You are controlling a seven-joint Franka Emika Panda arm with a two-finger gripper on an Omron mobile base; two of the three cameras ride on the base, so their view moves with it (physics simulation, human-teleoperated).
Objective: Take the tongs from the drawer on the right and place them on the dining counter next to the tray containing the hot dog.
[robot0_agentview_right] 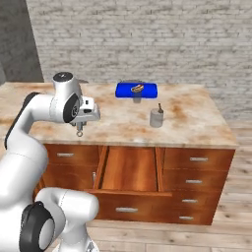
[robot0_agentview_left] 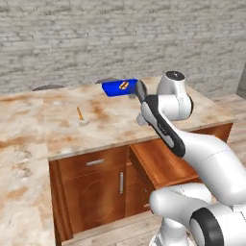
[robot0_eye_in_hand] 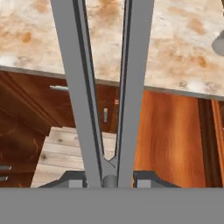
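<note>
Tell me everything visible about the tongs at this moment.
The tongs are slim grey metal, two long flat arms joined at a hinge end that sits between the gripper jaws, which are shut on it. In the hand view the arms spread slightly away from the hand, over the dining counter edge and the open drawer. They are lifted clear, touching nothing but the jaws. In the right base view they are a small grey piece just below the gripper.

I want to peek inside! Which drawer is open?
The wide drawer in the middle, under the dining counter, is pulled out, showing its bare wooden bottom. The small drawers to its right are shut, silver handles flush.
</note>
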